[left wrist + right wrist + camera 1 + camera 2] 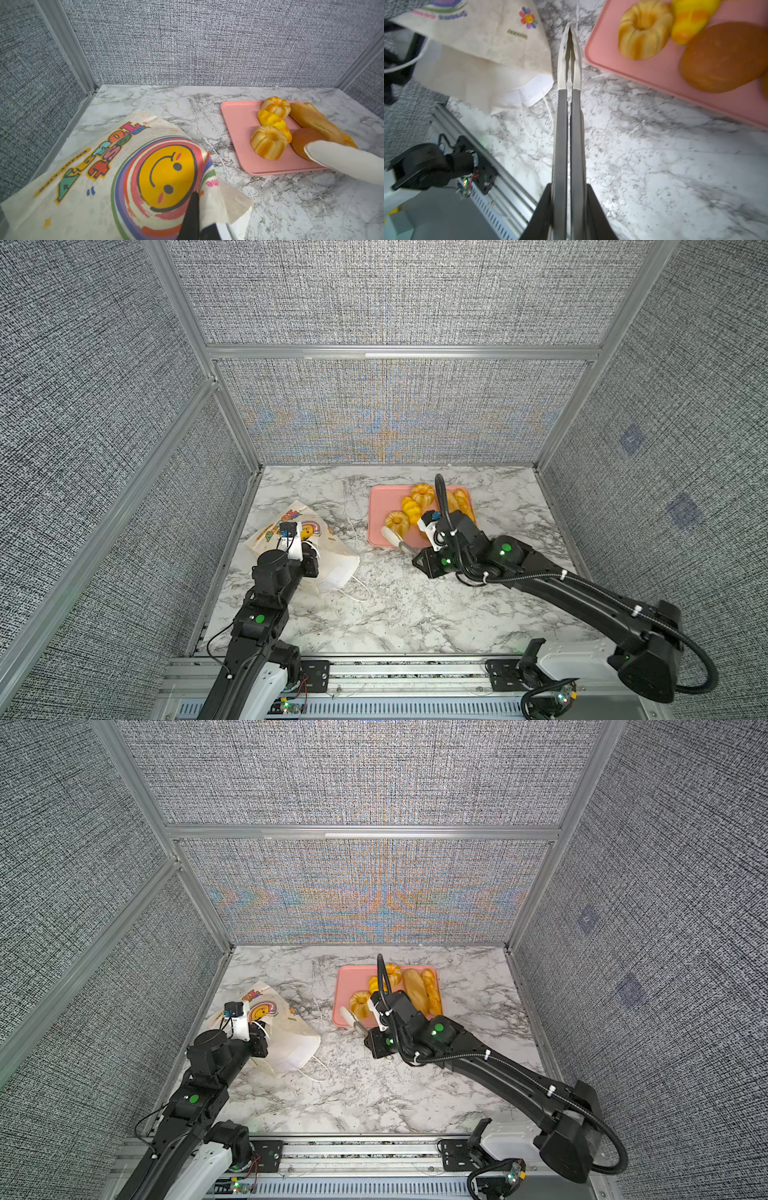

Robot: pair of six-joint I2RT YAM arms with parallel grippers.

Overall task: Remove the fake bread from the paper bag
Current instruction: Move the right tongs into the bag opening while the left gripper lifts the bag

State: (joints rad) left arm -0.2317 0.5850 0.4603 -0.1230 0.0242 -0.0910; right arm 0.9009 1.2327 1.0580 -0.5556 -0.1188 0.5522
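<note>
The fake bread (396, 521) sits on the pink tray (384, 499) at about one o'clock on the marble table (374, 614) in a top view. I count two ring buns, a croissant-like roll, two long loaves and the dark brown bun (724, 56). The paper bag (336, 560) lies slumped on its side at nine o'clock, its mouth towards five o'clock. I cannot see whether anything is left inside.

My right gripper (569, 212) is clamped on the metal tongs (569, 104), whose tips are pressed together and empty. The bread lies at roughly twelve o'clock from that claw, with the nearest ring bun just beside the tong tips at the tray's near corner. My left gripper (200, 209) is pinched on a fold of the bag, with the tray well apart at three o'clock.

I judge the next job is checking the bag. I would lift the fold to hold the mouth open, ease my squeeze so the tongs spread, then slide them in low, clear of the cord handle (357, 593).
</note>
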